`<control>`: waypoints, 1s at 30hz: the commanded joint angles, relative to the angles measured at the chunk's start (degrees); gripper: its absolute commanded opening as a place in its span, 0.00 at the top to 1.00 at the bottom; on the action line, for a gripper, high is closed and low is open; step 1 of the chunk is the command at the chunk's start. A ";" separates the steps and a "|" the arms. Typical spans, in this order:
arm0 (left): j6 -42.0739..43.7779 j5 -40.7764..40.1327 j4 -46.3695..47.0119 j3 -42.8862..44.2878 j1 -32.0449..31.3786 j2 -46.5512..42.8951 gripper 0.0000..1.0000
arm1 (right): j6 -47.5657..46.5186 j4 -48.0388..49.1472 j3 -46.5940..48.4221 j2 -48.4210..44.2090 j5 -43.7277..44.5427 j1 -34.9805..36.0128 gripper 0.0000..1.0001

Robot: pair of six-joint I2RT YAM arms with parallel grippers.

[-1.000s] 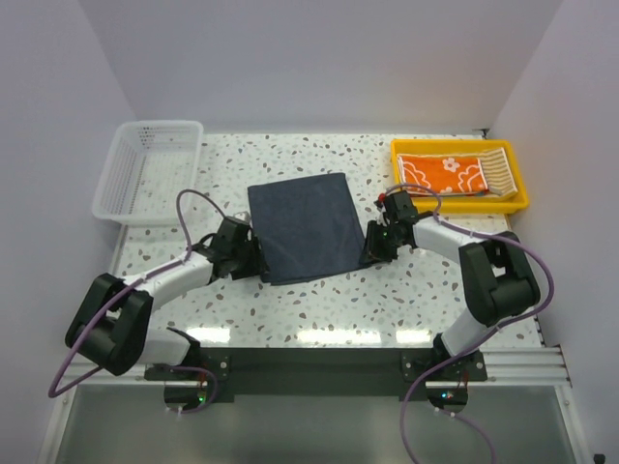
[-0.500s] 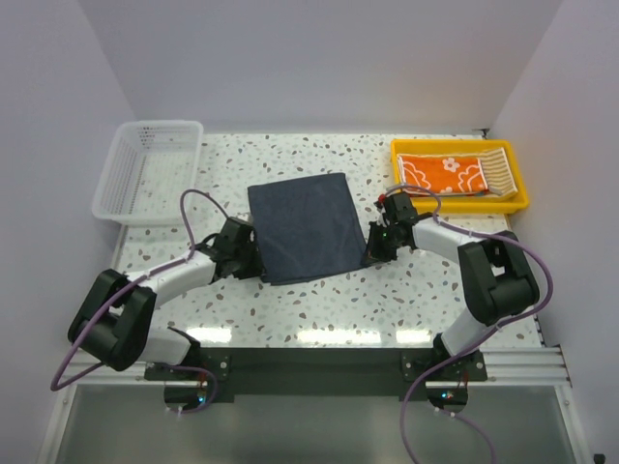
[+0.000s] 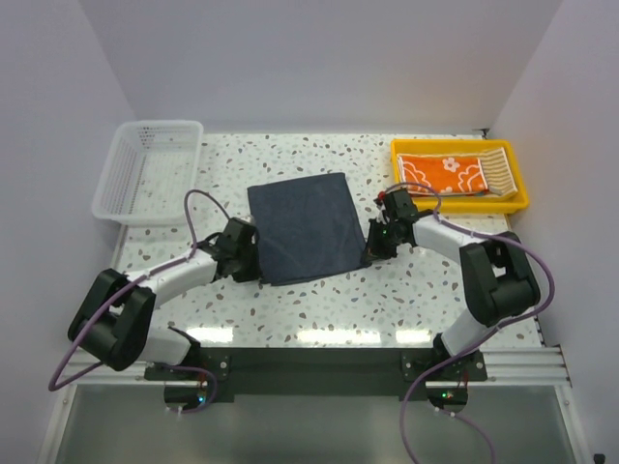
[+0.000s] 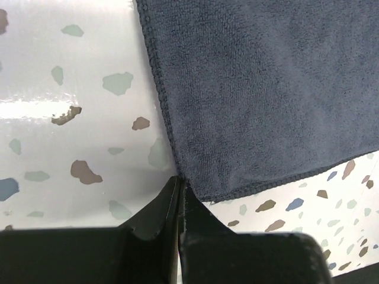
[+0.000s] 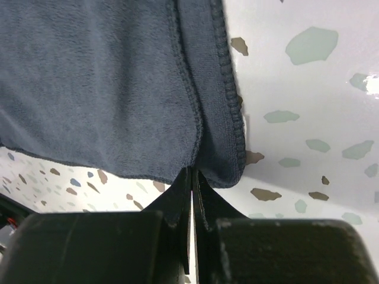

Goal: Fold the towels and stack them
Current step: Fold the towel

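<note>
A plain dark blue-grey towel [image 3: 308,227] lies flat in the middle of the speckled table. My left gripper [image 3: 255,264] is down at its near left corner, and in the left wrist view the jaws [image 4: 179,182] are shut with the towel's [image 4: 266,89] hemmed corner running into the tips. My right gripper [image 3: 369,251] is at the near right corner. In the right wrist view it [image 5: 193,173] is shut on the towel's [image 5: 95,77] doubled edge. An orange flower-print towel [image 3: 443,174] and a tan striped towel [image 3: 496,172] lie in the tray.
A yellow plastic tray [image 3: 523,186] stands at the back right. A white mesh basket [image 3: 150,172] stands at the back left. Both arms reach inward low over the table, with their cables looping above them.
My left gripper has slid slightly right and shut on the towel's near left corner. The right gripper closed on the near right edge and is now moving.
</note>
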 commanded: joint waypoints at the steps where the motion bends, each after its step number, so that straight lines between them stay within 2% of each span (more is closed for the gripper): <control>1: 0.30 -2.80 -4.31 5.90 -0.31 -1.55 1.00 | -1.80 -3.05 5.67 -3.73 1.65 0.27 1.00; 6: 0.04 -2.47 -6.96 10.83 -0.31 -3.39 1.00 | -4.96 -7.81 10.25 -5.22 4.99 0.09 1.00; 11: -1.89 1.74 -6.00 8.65 -0.40 -6.64 1.00 | -6.72 -10.37 9.47 -8.30 8.76 -0.87 1.00; 16: -3.74 5.96 1.98 3.02 -1.72 -6.65 1.00 | -7.16 -7.21 4.29 -7.86 9.22 -2.02 1.00; 21: -6.10 8.08 8.06 -1.29 -5.05 -2.08 1.00 | -6.46 -3.35 1.30 -4.70 9.03 -2.54 1.00; 25: -6.81 4.92 7.54 -1.82 -6.64 0.20 1.00 | -6.37 -2.28 0.33 -3.03 8.69 -3.07 1.00; 30: -7.69 4.92 8.07 -3.23 -7.69 0.82 1.00 | -6.28 -1.23 -0.81 -1.45 8.86 -3.07 1.00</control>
